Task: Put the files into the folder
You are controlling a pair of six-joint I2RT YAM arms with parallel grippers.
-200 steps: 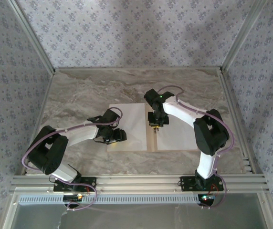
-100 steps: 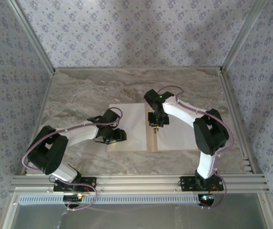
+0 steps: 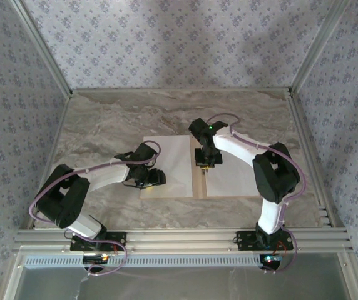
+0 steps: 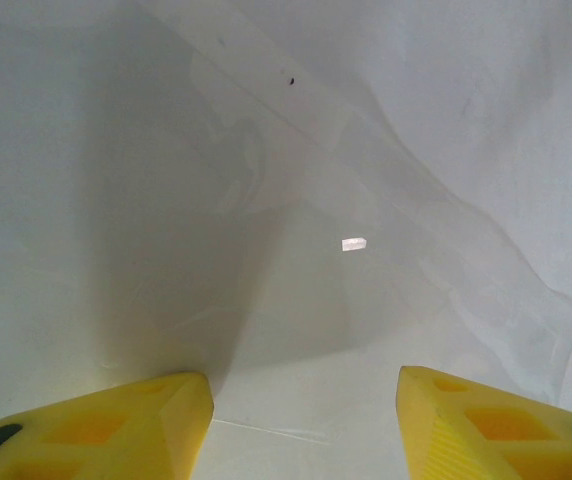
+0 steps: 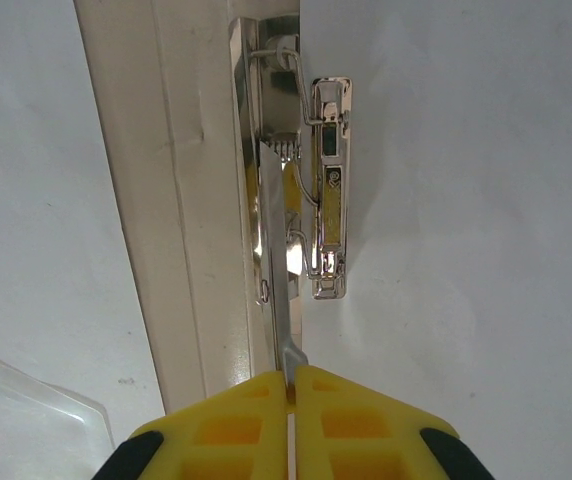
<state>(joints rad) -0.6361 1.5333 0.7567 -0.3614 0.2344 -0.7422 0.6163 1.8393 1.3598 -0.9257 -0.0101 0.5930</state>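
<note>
The tan folder (image 3: 196, 187) lies open on the marble table, a white file (image 3: 171, 159) on its left leaf and another file (image 3: 234, 176) on its right leaf. My right gripper (image 3: 205, 164) hovers over the crease. In the right wrist view this gripper (image 5: 293, 376) is shut on the thin lever (image 5: 272, 220) of the metal clip (image 5: 328, 190), whose bar rests on the right file (image 5: 466, 200) beside the folder spine (image 5: 156, 200). My left gripper (image 3: 159, 177) is low over the left file (image 4: 146, 180), and its jaws (image 4: 301, 395) are open with nothing between them.
A clear plastic sheet (image 4: 446, 270) with a creased edge lies over the left file, and its corner (image 5: 26, 410) shows in the right wrist view. Patterned walls and metal posts ring the table (image 3: 104, 125). An aluminium rail (image 3: 179, 237) runs along the near edge.
The right jaws have closed slightly tighter on the clip lever. Neither arm has visibly moved.
</note>
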